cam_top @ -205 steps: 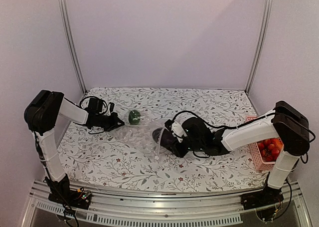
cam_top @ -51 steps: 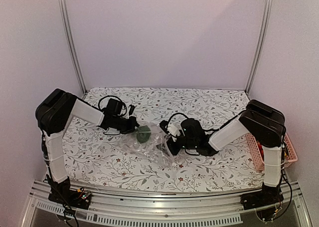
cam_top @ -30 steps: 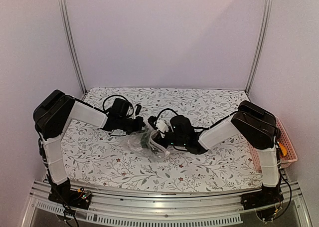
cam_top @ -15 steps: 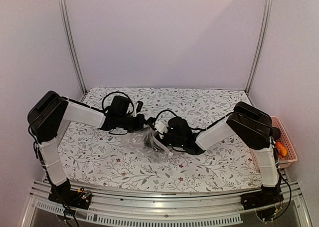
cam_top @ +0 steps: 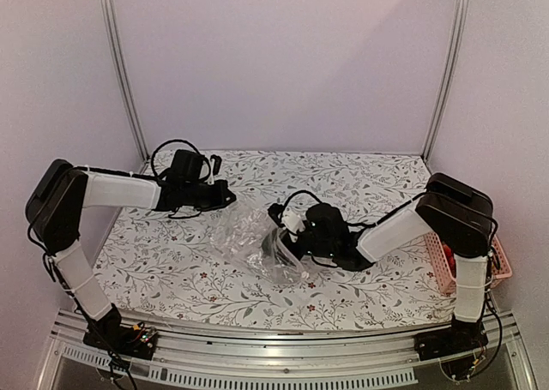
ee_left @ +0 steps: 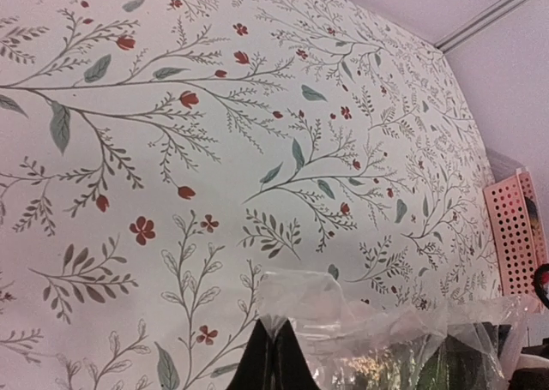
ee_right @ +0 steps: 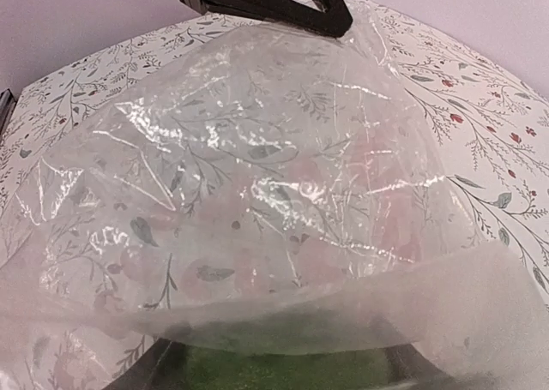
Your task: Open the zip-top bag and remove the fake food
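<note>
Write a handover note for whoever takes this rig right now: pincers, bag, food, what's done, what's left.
Left pincer: shut on the edge of the zip-top bag.
Right pincer: at the bag's mouth, with a dark green piece between its fingers; I can't tell if it is gripped.
Pink basket: at the table's right edge, with red pieces showing in it.
Done: the bag appears open.
Left: pull the green piece out, then check the bag for more.

L gripper [ee_left: 273, 356] pinched, R gripper [cam_top: 280, 241] clamped
</note>
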Controlling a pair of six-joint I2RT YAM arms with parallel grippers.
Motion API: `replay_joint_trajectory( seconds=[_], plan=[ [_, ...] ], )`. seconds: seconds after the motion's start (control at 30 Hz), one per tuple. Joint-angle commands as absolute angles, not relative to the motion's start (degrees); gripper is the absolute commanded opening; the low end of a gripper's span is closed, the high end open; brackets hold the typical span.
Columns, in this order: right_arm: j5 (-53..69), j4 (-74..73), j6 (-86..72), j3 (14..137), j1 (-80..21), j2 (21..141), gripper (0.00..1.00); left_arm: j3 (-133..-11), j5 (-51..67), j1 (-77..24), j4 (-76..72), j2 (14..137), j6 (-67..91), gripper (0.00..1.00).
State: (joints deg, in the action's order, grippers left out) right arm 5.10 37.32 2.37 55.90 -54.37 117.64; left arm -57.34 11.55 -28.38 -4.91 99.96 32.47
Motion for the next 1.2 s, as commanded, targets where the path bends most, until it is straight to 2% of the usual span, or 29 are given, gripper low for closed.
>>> replay_joint_trajectory(
  seconds=[0.0,0.47,0.8,1.07,1.17],
  plan=[
    [3.26,36.59,1.76,52.13,-54.59,113.35,0.42,-56.58,6.07,-25.0,-2.64,97.47,29.41,0.0],
    [1.81,37.85,0.35,43.54,-54.58,105.88,0.41,-54.88,3.82,-20.28,-1.58,95.36,25.93,0.0],
    [2.13,37.43,0.4,47.72,-54.58,110.61,0.46,-54.36,15.07,-22.86,-7.16,97.34,26.03,0.0],
    [1.77,36.13,2.29,50.42,-54.61,117.35,0.65,-55.15,17.26,-25.15,-7.7,99.8,26.38,0.0],
    [1.89,36.21,3.3,50.43,-54.59,117.85,0.8,-55.92,17.86,-25.45,-7.41,100.59,26.25,0.0]
  ],
)
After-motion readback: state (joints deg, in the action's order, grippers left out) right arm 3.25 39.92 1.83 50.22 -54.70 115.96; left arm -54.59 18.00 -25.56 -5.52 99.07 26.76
